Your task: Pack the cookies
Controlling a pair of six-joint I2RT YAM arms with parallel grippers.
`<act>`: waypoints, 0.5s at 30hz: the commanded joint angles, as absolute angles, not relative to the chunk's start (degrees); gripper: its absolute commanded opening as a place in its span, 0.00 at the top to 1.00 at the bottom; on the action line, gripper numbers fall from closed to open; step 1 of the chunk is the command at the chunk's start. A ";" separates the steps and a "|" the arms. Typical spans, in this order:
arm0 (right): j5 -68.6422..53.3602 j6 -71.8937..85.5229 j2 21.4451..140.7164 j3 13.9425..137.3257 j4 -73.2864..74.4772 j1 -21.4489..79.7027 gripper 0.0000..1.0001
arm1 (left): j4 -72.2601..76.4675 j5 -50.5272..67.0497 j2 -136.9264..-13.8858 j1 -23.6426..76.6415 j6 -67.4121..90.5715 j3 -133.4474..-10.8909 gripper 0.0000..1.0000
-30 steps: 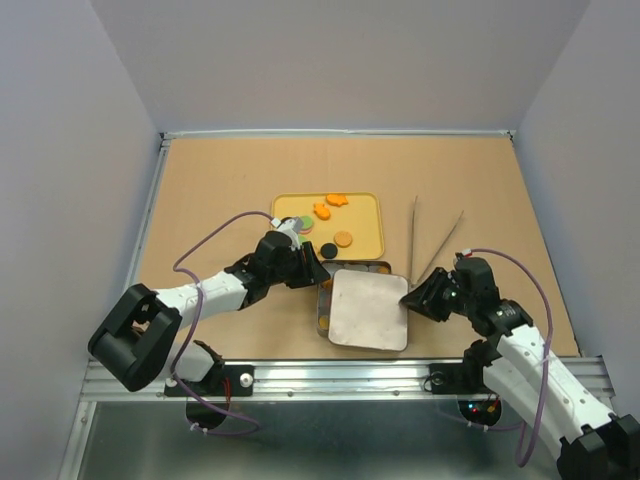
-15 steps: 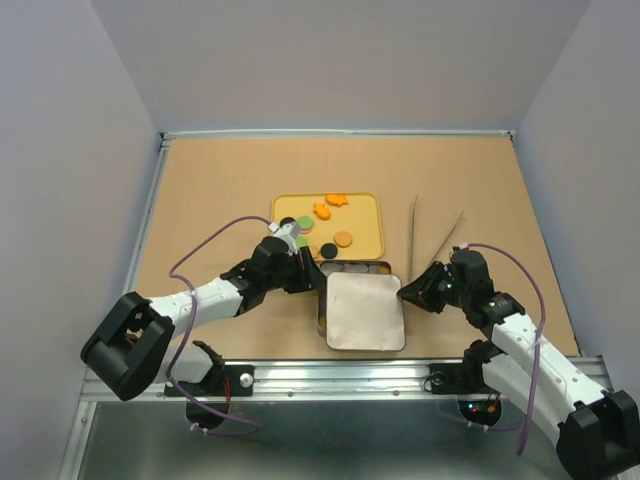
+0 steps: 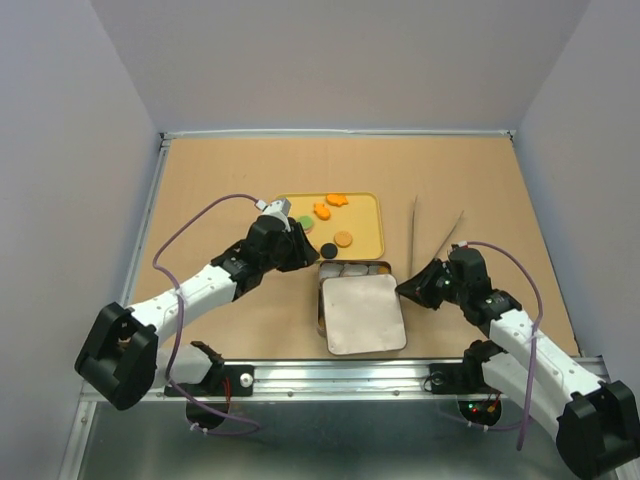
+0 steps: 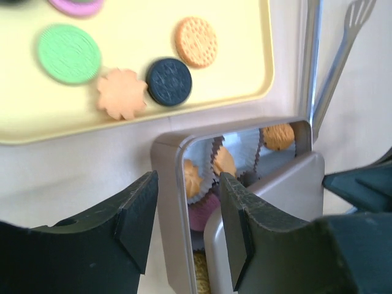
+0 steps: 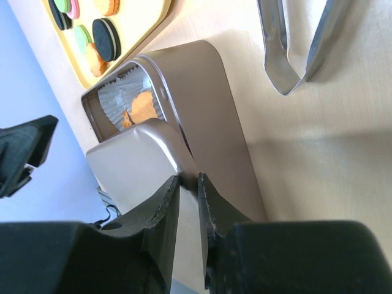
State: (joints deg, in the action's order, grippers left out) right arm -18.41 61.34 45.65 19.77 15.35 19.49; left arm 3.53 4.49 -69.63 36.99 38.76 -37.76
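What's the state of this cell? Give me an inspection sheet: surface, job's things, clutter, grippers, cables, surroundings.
Surface: brown table, flat.
Job's things: cookies loose on the yellow tray; more sit in white paper cups inside the metal tin, with the lid lying askew over its near part.
Clutter: metal tongs lying right of the tray.
Grippers: left gripper open, empty, over the tin's left wall; right gripper pinched on the lid's far right corner.
Cables: a purple cable loops along each arm, off the tin.
Surroundings: plain grey walls on three sides; nothing else seen.
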 commanded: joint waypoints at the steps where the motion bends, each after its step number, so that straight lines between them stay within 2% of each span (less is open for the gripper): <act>1: -17.75 62.31 45.88 21.62 12.30 19.42 0.76 | 0.26 4.65 -66.28 34.28 36.39 -40.69 0.45; 10: -17.23 61.79 48.86 22.50 11.51 19.42 0.78 | 2.63 19.14 -58.54 36.47 32.78 -34.56 0.45; 15: -17.14 61.52 49.39 22.68 11.08 19.42 0.78 | 2.38 21.80 -57.04 38.66 32.96 -30.94 0.45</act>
State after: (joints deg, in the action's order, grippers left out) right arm -18.41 61.95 48.88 20.08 11.92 19.49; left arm 2.33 17.61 -57.76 37.10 34.35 -33.32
